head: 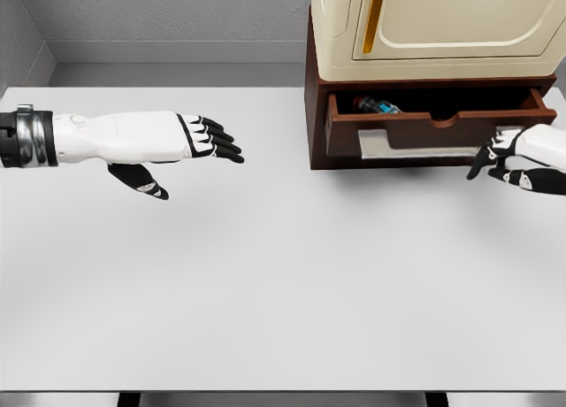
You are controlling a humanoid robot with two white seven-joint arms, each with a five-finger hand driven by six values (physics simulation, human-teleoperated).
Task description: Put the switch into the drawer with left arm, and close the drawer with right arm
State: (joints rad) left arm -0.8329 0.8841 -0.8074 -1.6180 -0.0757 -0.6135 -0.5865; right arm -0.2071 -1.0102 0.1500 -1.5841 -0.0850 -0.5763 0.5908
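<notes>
Placement step looks done: the small dark switch with teal and red markings [378, 104] lies inside the open brown wooden drawer [438, 124], toward its back left corner, well apart from both hands. Left hand [181, 142] hovers above the flat white surface [283, 283], far to the left of the drawer, palm roughly sideways, fingers extended toward the drawer, thumb hanging below, holding nothing. Step in hand is closing. Right hand [522, 159] sits just beside the drawer's right front corner, slightly below the front panel, fingers loosely curled, nothing grasped; can't tell if the fingertips touch the wood. Next move, my read: get the right hand squarely onto the drawer front and push straight back into the brown cabinet base under the cream appliance-like box [433, 26]. An off-centre push at the corner could skew the drawer.
</notes>
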